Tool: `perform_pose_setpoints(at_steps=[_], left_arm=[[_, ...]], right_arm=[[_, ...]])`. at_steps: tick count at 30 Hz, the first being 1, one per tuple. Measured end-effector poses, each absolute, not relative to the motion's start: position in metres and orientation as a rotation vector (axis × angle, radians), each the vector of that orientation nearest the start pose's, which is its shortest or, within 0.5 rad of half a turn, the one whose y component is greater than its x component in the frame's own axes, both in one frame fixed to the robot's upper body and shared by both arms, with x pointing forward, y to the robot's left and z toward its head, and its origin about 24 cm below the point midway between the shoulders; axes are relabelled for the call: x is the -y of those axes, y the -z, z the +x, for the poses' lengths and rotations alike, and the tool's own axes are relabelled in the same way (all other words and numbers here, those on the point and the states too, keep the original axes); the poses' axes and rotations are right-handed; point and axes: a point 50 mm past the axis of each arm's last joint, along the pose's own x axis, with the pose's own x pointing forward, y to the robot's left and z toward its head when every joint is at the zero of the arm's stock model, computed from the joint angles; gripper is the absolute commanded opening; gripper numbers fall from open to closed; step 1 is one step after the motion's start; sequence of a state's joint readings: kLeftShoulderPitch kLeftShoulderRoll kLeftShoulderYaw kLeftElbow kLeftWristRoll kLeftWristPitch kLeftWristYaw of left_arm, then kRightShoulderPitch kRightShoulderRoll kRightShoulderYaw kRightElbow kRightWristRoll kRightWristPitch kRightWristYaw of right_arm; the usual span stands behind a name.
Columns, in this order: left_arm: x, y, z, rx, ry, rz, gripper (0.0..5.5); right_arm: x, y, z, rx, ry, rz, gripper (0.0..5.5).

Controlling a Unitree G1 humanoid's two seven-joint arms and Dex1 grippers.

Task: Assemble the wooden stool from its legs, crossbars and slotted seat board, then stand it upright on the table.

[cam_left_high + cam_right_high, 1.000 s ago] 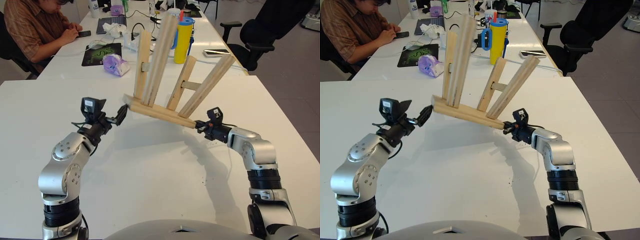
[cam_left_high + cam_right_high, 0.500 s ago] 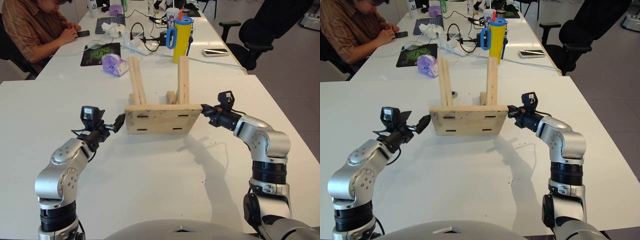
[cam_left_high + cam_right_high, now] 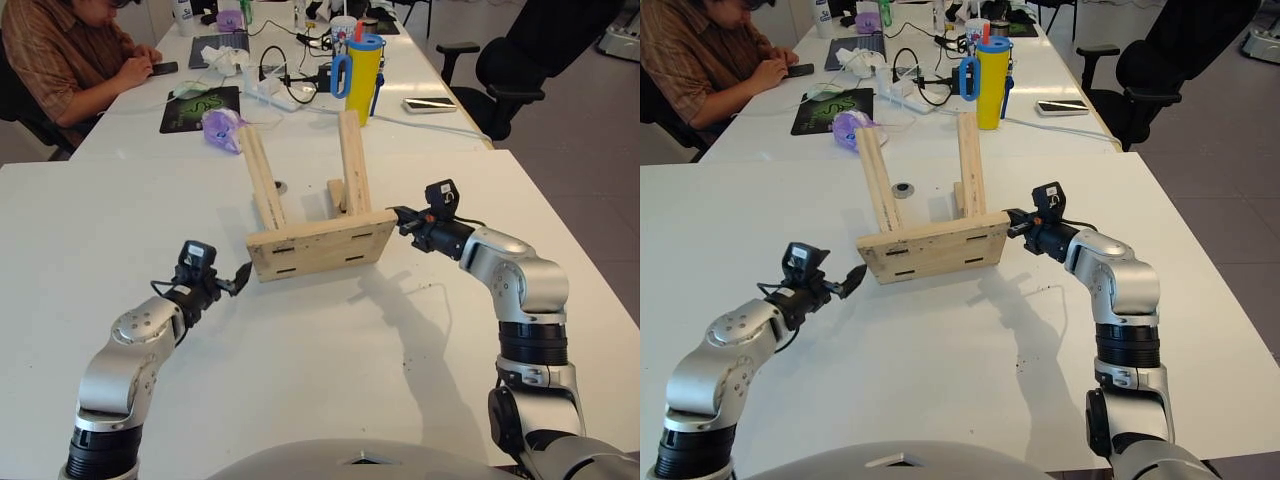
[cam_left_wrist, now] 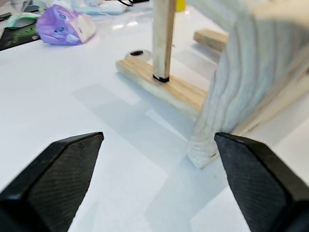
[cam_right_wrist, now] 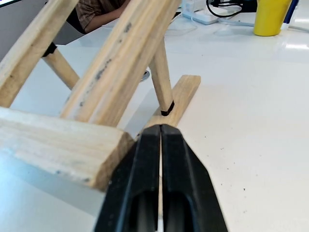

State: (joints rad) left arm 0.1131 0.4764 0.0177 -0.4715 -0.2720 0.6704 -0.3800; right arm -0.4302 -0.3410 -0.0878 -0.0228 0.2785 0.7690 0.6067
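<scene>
Lying on its side on the white table (image 3: 300, 370), the stool (image 3: 318, 245) has its seat board standing on one long edge, the face with 4 slots turned toward the robot and 4 legs pointing away from it. The left gripper (image 3: 243, 275) sits near the board's lower left corner, apart from it. The left wrist view shows what the head views cannot: its fingers (image 4: 58, 179) spread wide with bare table between them, and a thin crossbar (image 4: 163, 36) seated in a leg that lies flat. A small round disc (image 4: 136, 53) lies just beside that leg. The right gripper (image 3: 400, 213) is at the board's upper right corner. The right wrist view shows its fingers (image 5: 149, 188) pressed together with nothing between them, the board's end just beside them. On the far desk stands a yellow bottle (image 3: 365, 65) with a blue handle, contents hidden, and a purple pouch (image 3: 224, 128).
</scene>
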Motion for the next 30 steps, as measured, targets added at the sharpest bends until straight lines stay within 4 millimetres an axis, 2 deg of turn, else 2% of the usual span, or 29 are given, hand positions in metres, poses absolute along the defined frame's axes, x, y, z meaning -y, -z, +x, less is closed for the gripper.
perform_pose_setpoints(at_steps=[9,14,18,24,30], left_arm=[[-0.192,-0.063,0.205,-0.339,0.718,0.222,4.31],[-0.197,-0.060,0.203,-0.332,0.799,0.255,4.31],[-0.193,-0.065,0.208,-0.287,0.821,0.217,4.31],[-0.186,-0.073,0.225,-0.226,0.857,0.201,3.56],[-0.191,-0.067,0.229,-0.254,0.888,0.192,2.67]], right_arm=[[0.177,-0.097,0.318,-0.291,-0.588,-0.013,0.02],[0.189,-0.106,0.323,-0.199,-0.516,0.001,0.02],[0.203,-0.104,0.324,-0.179,-0.448,0.024,0.02],[0.224,-0.090,0.324,-0.193,-0.324,0.068,0.00],[0.224,-0.079,0.325,-0.222,-0.303,0.057,0.00]])
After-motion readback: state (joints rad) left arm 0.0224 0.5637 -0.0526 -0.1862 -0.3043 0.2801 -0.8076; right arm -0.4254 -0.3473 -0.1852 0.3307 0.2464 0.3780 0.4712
